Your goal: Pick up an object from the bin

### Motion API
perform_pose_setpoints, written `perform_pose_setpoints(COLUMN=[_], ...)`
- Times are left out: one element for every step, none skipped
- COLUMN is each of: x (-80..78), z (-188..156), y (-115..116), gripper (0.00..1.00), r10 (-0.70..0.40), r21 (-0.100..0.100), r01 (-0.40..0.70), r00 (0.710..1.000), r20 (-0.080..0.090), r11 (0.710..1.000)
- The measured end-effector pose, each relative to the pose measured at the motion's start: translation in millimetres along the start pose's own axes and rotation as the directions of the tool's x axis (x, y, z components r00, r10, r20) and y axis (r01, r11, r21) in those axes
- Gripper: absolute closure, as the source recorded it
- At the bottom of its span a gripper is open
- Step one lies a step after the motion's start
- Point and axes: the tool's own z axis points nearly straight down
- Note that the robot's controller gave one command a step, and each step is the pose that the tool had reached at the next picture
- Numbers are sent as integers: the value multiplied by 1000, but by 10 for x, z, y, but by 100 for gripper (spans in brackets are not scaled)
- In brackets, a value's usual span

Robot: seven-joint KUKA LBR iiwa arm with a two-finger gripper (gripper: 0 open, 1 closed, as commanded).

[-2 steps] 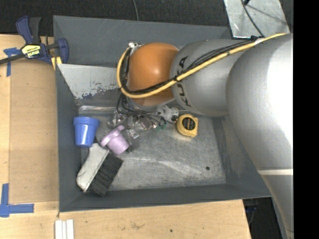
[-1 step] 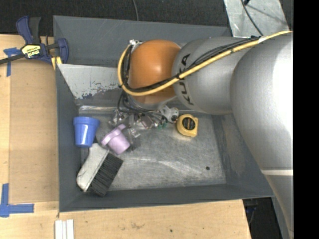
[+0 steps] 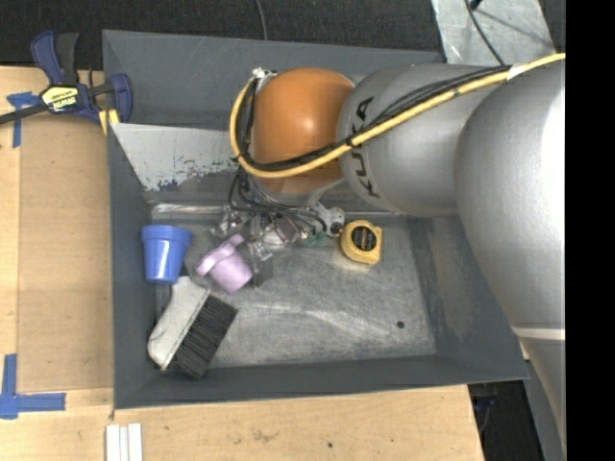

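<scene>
Purple thing [image 3: 231,273]: small, lilac, prob. plastic, lying on the bin [image 3: 327,307] floor, left of centre. The gripper [image 3: 258,230] is low at its far-right side, touching or v. nearly so. I can't tell if the gripper is spread or closed, since there's too much clutter under the orange cover [image 3: 298,123]. So I won't claim it's got hold of anything. My read on why it's down there: the purple thing is the closest pick.

Orientation: it looks to be on its side, w/ its long axis diagonal, near-right to far-left. The paler, wider end points far-left, roughly toward the cup [image 3: 163,253]. I'm not sure of that, as the shape is lumpy.

Going outward:
- The cup, blue, is just left of it, close but apart I think.
- The brush [image 3: 192,327], pale back w/ black bristles, lies near-left by the bin wall. It's also diagonal, and its far end is just beside the purple thing.
- The tape measure [image 3: 361,242], yellow, lies flat right of the gripper, apart from the rest.

It all looks loosely dumped, nothing stacked.
</scene>
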Motion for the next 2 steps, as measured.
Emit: perform_pose_setpoints(x=[-3, 6], z=[-141, -306], y=[-2, 1], gripper=[100, 100], r10=[1, 1], r21=[1, -1], r01=[-1, -1], r00=[1000, 1000], r20=[2, -3], r11=[1000, 1000])
